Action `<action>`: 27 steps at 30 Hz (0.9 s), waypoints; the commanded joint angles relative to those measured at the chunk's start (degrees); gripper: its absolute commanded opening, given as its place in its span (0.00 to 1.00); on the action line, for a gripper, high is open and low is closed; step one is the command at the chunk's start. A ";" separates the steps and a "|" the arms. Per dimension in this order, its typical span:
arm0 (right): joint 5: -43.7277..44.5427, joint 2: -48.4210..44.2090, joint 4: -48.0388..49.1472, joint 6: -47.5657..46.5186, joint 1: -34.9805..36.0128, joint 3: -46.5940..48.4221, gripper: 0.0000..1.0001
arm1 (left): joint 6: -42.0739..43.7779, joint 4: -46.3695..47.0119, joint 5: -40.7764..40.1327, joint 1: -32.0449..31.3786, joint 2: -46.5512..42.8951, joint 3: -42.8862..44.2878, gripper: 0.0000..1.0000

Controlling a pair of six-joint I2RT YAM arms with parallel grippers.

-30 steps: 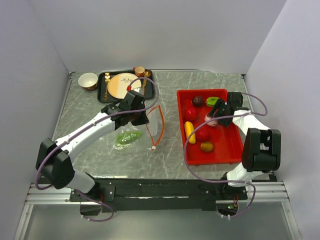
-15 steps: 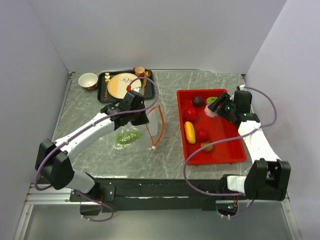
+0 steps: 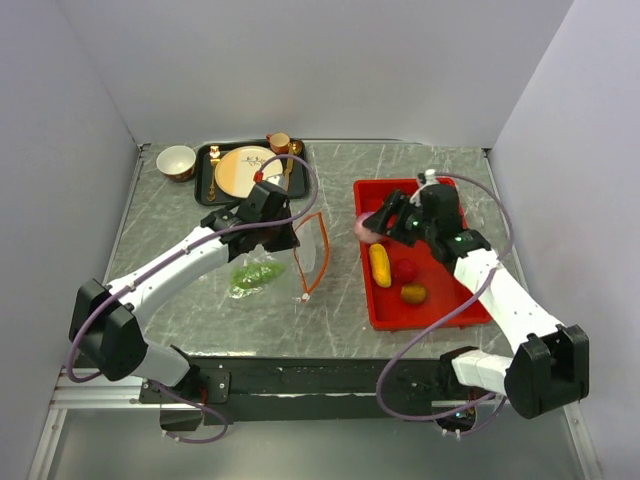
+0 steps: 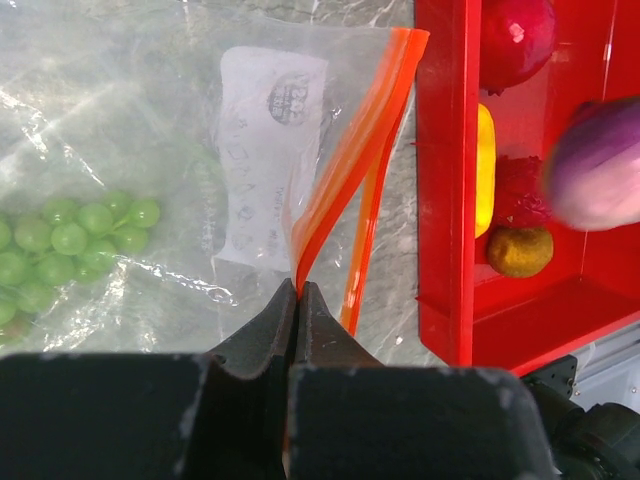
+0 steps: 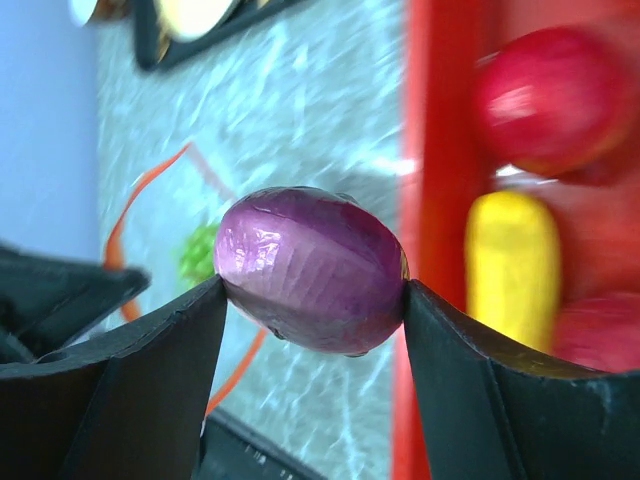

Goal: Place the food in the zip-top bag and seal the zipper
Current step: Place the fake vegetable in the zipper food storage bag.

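Pinching the zipper [image 4: 352, 150], left jaws press together; right jaws, spread wide, grip the pink-purple piece [image 5: 310, 270].

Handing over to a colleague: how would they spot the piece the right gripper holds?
Find the red tray right of centre. Over its left rim the right gripper clamps a glossy pink-purple oval, the only food in the air.

- zip-top bag [image 4: 150, 120]: clear, with a white printed label; zipper [image 4: 360, 140] orange-red.
- grape bunch [image 4: 70, 240], left of frame: light green.
- purple piece [image 5: 310, 270]: glossy pink-purple, faint stripes.
- tray [image 4: 445, 150]: bright red.
- oblong fruit [image 5: 510, 265]: yellow.
- bench [image 3: 400, 165]: grey, pale marbled veins.
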 commanded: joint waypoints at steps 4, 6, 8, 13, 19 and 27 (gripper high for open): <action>-2.12 3.11 5.96 3.93 6.53 2.20 0.50 | -0.53 1.38 0.44 -1.03 -1.12 3.01 0.01; -2.74 3.55 7.11 5.17 8.37 1.67 0.50 | -0.44 1.99 0.78 -1.55 -1.03 3.19 0.01; -2.48 4.52 8.26 5.61 9.86 1.41 0.50 | -0.71 3.31 1.14 -2.08 -1.29 3.10 0.01; -2.03 6.98 9.48 6.22 13.73 1.67 0.50 | -0.97 3.23 1.05 -2.78 -0.24 4.07 0.01; -0.89 10.32 8.70 5.96 16.81 3.51 0.50 | -1.06 2.96 0.17 -2.96 0.47 4.60 0.01; 5.95 9.63 4.40 4.73 17.34 4.57 0.57 | -1.06 1.55 -1.41 -3.05 0.64 4.86 0.01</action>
